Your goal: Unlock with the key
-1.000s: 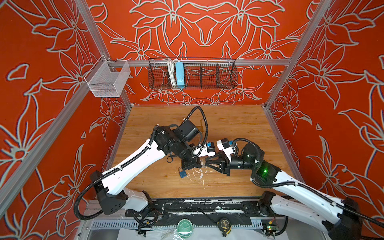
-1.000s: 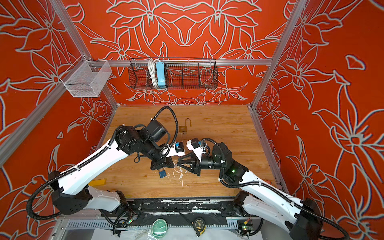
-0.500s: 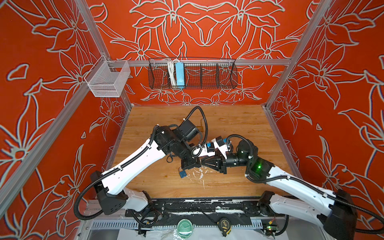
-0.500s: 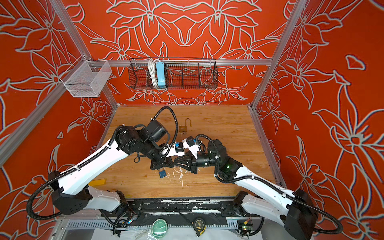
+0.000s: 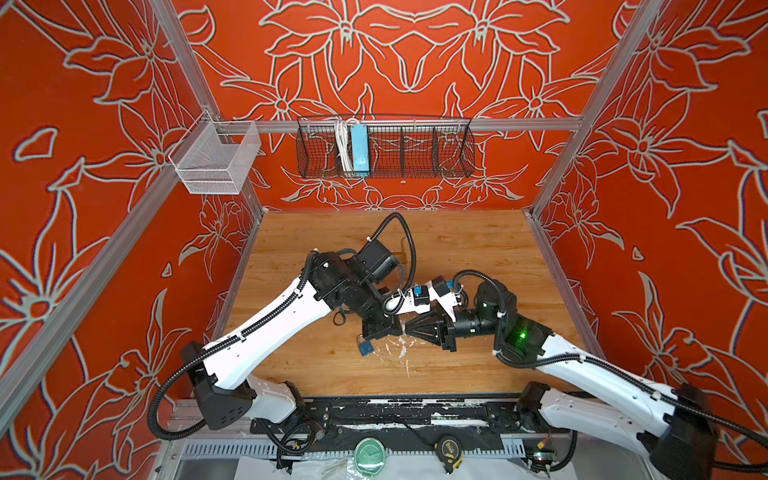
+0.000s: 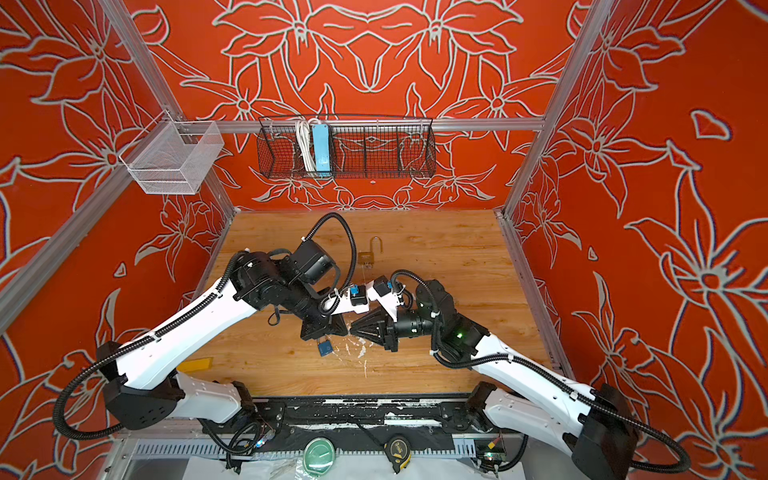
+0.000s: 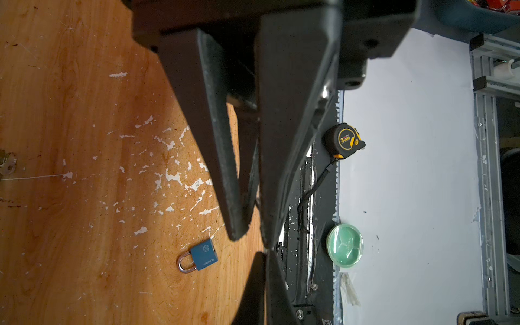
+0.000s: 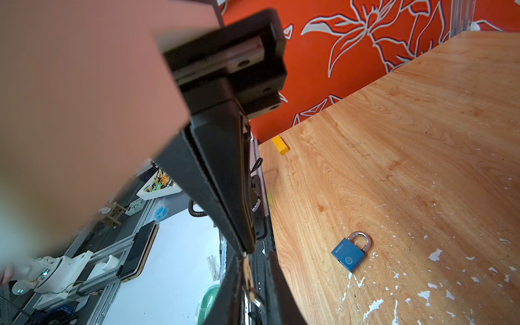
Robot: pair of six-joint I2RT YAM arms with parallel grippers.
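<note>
**Inspector:** Report, near to far.

**Officer:** The blue padlock (image 7: 203, 255) lies flat on the desk (image 5: 478, 257), shackle seated, just near of the pincers. Above it the left pincer (image 5: 400, 330) is clamped on the key (image 8: 249, 274). The right pincer (image 5: 409, 331) meets it tip to tip, its fingers nearly together about the key; whether they grip yet, I cannot tell. Farther back lies a brass padlock (image 6: 368, 257), shackle raised.

**Inspector:** Step in hand?

**Officer:** In my judgement, a handover of the key. Next, the right secures it, the left lets go, and the blade is aligned with the blue padlock's keyway.

**Inspector:** Change from a second ago?

**Officer:** The right pincer has travelled left and narrowed. The left pincer and blue padlock are unmoved.
</note>
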